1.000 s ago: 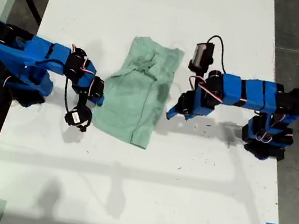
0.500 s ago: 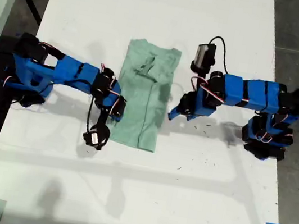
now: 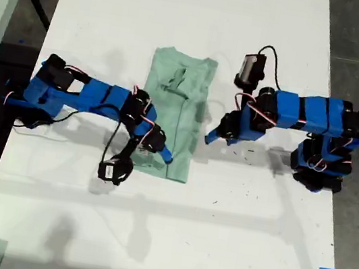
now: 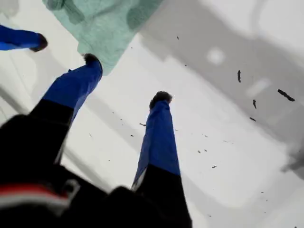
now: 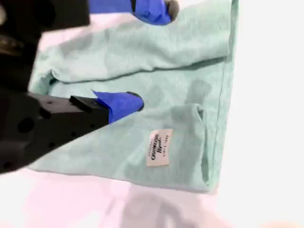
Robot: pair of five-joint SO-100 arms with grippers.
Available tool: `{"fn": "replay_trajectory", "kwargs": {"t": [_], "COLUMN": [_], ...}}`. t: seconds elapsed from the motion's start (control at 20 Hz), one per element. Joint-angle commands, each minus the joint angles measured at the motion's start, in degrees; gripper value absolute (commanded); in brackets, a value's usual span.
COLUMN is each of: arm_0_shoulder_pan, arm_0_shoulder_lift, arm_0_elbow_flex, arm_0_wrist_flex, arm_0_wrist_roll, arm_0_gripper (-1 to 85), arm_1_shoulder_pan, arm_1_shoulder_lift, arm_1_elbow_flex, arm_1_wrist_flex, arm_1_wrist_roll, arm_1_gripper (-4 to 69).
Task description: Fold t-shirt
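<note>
**Shirt folded into a strip, both our grippers open**

Shirt first: the t-shirt (image 3: 174, 116) lies mid-table (image 3: 149, 239) as a long narrow folded strip, a small white care label (image 5: 159, 147) showing on the fabric in the second wrist view. Our second gripper (image 3: 163, 151) sits over the strip's lower corner at the exterior view's left, jaws apart, fingertips (image 5: 124, 102) right at the cloth but not pinching anything we can see. Our first gripper (image 3: 211, 138) hovers just beside the shirt's edge on the exterior view's right, jaws spread wide over bare table, one fingertip (image 4: 91, 61) near the hem.
</note>
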Motion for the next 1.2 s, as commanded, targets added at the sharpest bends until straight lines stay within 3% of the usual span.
{"fn": "replay_trajectory", "kwargs": {"t": [0.0,0.15,0.25,0.35,0.55,0.7,0.8,0.9,1.05,1.15], "arm_0_shoulder_pan": [-0.7,-3.25,-4.39,-4.39,-5.01,-2.2,0.79,4.31,8.79,10.63], "arm_0_shoulder_lift": [14.41,24.17,31.2,38.94,58.97,70.49,73.65,71.89,60.73,55.02], "arm_0_elbow_flex": [-2.46,2.11,12.04,26.02,61.17,79.37,83.5,82.27,72.16,65.21], "arm_0_wrist_flex": [3.87,10.81,11.6,7.73,-1.85,-7.73,-10.46,-12.39,-14.41,-14.68], "arm_0_wrist_roll": [2.55,2.72,1.93,-0.7,-13.45,-22.32,-24.61,-27.77,-28.74,-28.21], "arm_0_gripper": [32.8,31.8,31.3,25.6,9.8,5.4,7.7,11.3,25.4,27.4], "arm_1_shoulder_pan": [-0.09,-0.18,-0.44,-0.62,-1.93,-4.83,-7.91,-10.37,-11.78,-11.78], "arm_1_shoulder_lift": [3.52,4.13,5.45,8.53,17.75,21.71,22.15,20.3,11.95,5.45], "arm_1_elbow_flex": [-0.18,0.53,2.29,5.98,18.9,28.04,30.59,29.71,22.5,15.03], "arm_1_wrist_flex": [-1.23,-1.23,-1.23,-2.02,-6.24,-7.38,-8.35,-10.37,-14.24,-14.06], "arm_1_wrist_roll": [-0.35,0.0,0.79,2.11,4.75,10.2,14.06,17.84,20.3,20.21], "arm_1_gripper": [26.2,26.2,26.2,26.2,22.9,20.9,17.9,25.5,29.5,30.3]}}
